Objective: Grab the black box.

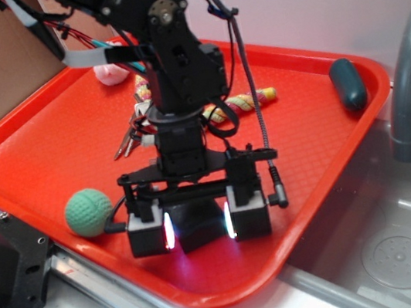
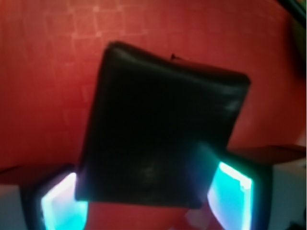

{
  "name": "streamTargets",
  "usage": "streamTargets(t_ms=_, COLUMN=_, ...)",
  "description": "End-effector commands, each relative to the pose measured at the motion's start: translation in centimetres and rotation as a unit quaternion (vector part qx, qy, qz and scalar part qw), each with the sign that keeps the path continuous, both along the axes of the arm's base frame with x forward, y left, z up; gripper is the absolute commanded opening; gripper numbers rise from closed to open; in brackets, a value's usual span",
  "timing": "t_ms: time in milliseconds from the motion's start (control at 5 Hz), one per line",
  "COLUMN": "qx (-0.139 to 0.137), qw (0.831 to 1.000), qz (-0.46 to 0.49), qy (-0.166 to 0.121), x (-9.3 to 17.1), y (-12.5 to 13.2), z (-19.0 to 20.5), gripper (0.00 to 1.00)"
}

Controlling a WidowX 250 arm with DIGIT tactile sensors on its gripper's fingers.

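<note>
Red tray by sink | gripper low, fingers spread, not yet pinching | box between them, skewed | ball to one side | you should square the wrist, centre, then close evenly.

- The black box: a squarish, slightly glossy body with rounded edges, filling the centre of the wrist view and turned at a slight angle.
- The red tray: a textured surface with a faint grid pattern beneath and around the box.
- The end effector: two glowing cyan-lit fingers at the lower corners, flanking the box's near edge; contact with the box cannot be determined.
</note>
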State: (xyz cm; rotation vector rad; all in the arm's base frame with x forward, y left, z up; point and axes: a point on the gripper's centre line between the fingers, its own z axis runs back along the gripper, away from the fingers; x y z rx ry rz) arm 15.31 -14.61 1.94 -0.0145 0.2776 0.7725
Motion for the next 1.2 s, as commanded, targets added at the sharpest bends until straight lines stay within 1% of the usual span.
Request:
streamTargets(t_ms=0, qx=0.01, qw=0.998, qz=-0.06, qy=0.014, x=2.1, y=2.8, z=0.8, gripper=0.0)
streamTargets(t_ms=200, qx=0.016, qw=0.984, qz=-0.178, qy=-0.012, x=4.7, y=3.7, z=3.9, gripper=0.0)
streamTargets(t_ms=400, qx=0.056, qw=0.952, qz=-0.298, qy=-0.043, x=8.6, y=3.6, z=9.2, gripper=0.0)
streamTargets(t_ms=600, qx=0.091, qw=0.903, qz=-0.411, qy=-0.089, x=8.5, y=3.4, z=14.6, gripper=0.0)
streamTargets(t_ms=800, qx=0.103, qw=0.875, qz=-0.444, qy=-0.162, x=5.4, y=5.4, z=19.7, gripper=0.0)
streamTargets(t_ms=1000, qx=0.097, qw=0.875, qz=-0.438, qy=-0.18, x=3.3, y=6.4, z=21.0, gripper=0.0)
